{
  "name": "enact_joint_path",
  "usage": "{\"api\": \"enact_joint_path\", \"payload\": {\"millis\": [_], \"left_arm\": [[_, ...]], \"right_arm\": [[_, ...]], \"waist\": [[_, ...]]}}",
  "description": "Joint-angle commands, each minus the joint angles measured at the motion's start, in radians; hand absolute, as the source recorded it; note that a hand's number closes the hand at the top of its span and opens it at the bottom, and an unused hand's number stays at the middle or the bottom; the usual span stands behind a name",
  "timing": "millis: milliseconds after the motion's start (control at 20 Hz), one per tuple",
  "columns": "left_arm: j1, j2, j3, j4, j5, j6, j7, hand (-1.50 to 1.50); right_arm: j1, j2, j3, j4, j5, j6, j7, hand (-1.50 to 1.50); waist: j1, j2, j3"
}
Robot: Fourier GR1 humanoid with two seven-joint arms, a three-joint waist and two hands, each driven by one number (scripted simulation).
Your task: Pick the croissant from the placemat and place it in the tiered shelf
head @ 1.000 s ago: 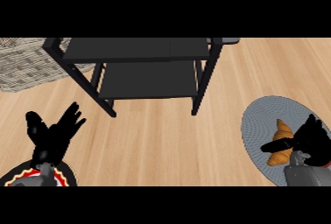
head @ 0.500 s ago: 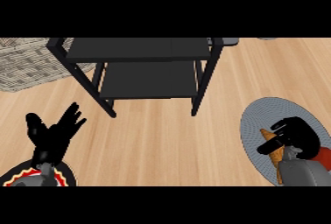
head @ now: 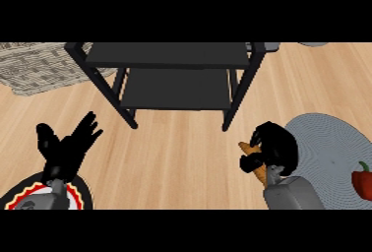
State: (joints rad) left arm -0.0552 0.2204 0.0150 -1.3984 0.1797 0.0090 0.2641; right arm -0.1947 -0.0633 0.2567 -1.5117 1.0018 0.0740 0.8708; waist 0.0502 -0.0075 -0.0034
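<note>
Item: croissant [head: 251, 158], golden pastry, curved. Location: carried in the right hand [head: 276, 147], above the table [head: 181, 147] just left of the grey placemat [head: 327, 142], short of the tiered shelf [head: 178, 74]. Fingers curled round its middle, ends protruding. Handling, by judgement: light, soft, flaky, crushable; best held across the thick middle. Left hand [head: 67, 150]: resting at lower left, fingers spread.

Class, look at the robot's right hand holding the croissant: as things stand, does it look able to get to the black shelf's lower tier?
Probably yes. The right hand, curled round the croissant, sits just right of the shelf; bare counter lies between, and the lower tier's front looks open apart from the corner post.
</note>
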Motion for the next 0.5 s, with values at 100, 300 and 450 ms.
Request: {"api": "enact_joint_path", "payload": {"millis": [100, 300, 450], "left_arm": [[-0.035, -0.020, -0.048, 0.038, -0.019, -0.017, 0.023, 0.00], [-0.050, 0.002, -0.024, 0.048, -0.022, -0.002, 0.049, 0.00], [-0.025, -0.015, -0.035, 0.062, -0.034, 0.010, 0.041, 0.00]], "right_arm": [[-0.163, 0.061, 0.386, -0.088, -0.190, -0.036, -0.017, 1.50], [-0.307, 0.063, 0.577, -0.186, -0.177, -0.185, 0.145, 1.50], [-0.469, 0.063, 0.618, -0.242, -0.154, -0.198, 0.334, 1.50]], "waist": [[0.087, 0.014, 0.005], [0.050, 0.001, 0.002], [0.033, -0.006, -0.001]]}}
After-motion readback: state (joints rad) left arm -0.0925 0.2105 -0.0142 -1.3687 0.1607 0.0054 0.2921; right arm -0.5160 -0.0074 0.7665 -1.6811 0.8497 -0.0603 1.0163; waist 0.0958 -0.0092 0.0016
